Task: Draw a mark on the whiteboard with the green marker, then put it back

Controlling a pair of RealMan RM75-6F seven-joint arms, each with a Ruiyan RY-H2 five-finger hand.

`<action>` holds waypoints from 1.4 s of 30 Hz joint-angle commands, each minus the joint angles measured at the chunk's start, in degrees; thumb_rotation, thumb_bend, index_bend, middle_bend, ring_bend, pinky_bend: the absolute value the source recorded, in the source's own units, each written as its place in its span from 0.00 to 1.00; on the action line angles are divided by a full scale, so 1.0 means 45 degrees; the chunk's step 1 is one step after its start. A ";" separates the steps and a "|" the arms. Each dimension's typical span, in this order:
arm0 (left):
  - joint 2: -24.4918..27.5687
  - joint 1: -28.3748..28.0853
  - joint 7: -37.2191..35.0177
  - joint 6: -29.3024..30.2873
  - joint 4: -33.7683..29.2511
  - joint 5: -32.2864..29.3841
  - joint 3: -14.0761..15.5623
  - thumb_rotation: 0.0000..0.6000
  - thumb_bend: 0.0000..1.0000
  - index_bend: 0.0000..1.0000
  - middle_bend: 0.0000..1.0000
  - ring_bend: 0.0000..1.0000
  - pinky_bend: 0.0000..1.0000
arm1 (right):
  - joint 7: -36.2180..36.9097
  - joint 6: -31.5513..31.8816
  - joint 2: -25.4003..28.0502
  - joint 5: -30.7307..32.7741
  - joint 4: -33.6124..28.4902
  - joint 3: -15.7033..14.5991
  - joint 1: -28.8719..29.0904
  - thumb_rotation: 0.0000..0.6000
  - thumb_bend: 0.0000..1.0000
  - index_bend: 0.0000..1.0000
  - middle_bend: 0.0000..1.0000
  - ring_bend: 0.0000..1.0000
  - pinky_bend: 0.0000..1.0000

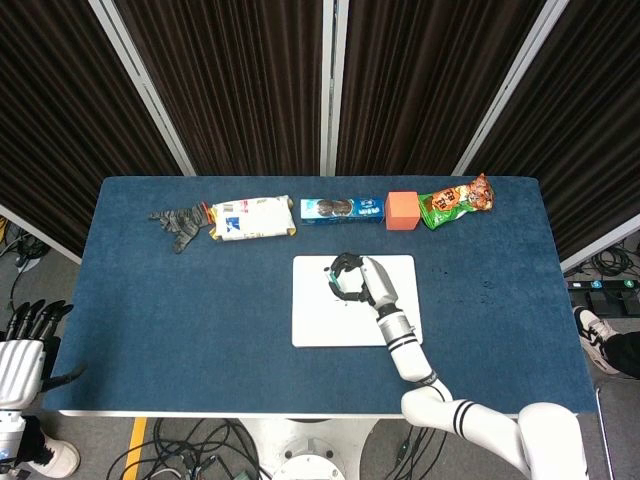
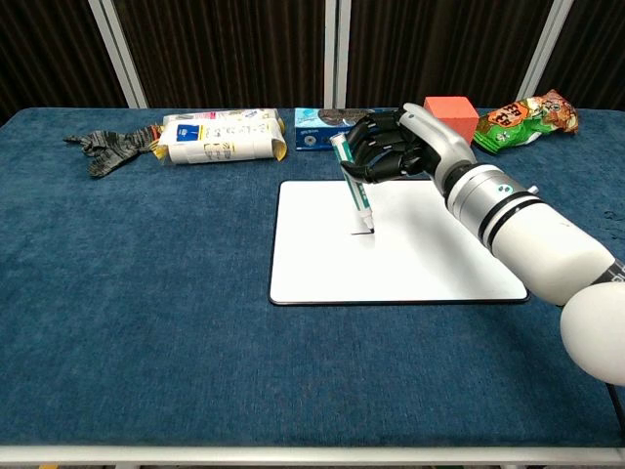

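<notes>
Chest view: slim green marker touches flat glossy whiteboard.

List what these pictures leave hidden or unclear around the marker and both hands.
- Marker grip: chest view, the right hand covers its upper barrel.
- Marker in the head view: hidden under the right hand.
- Mark on the whiteboard: only a small dark line at the tip shows; too small to read.
- Left hand: head view only, cut by the left edge.
</notes>
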 commanded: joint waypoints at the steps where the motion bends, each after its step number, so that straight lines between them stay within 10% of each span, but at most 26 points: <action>1: 0.0010 0.0001 -0.0036 -0.0057 0.0015 -0.0050 0.0002 1.00 0.11 0.17 0.11 0.04 0.02 | -0.0065 -0.0225 -0.0621 0.0188 0.0775 0.0156 0.0336 1.00 0.61 0.65 0.59 0.37 0.37; 15: -0.0039 0.0075 -0.0240 -0.0049 0.0185 -0.0093 0.0028 1.00 0.11 0.17 0.11 0.04 0.02 | 0.0100 -0.0151 -0.1303 -0.0025 0.2421 0.0211 0.0672 1.00 0.61 0.65 0.59 0.38 0.37; 29: -0.0011 -0.0034 -0.0236 0.0007 0.0163 0.0094 -0.0004 1.00 0.11 0.17 0.11 0.04 0.02 | -0.1550 0.1251 0.1987 -0.0029 -0.1865 0.0180 -0.1003 1.00 0.60 0.66 0.58 0.38 0.35; 42: 0.0167 -0.0289 0.0316 -0.0180 -0.0392 0.0378 0.0068 1.00 0.11 0.17 0.11 0.04 0.02 | -1.2854 0.0040 0.7438 0.0120 -0.3880 -0.2538 -0.1534 1.00 0.52 0.65 0.57 0.31 0.27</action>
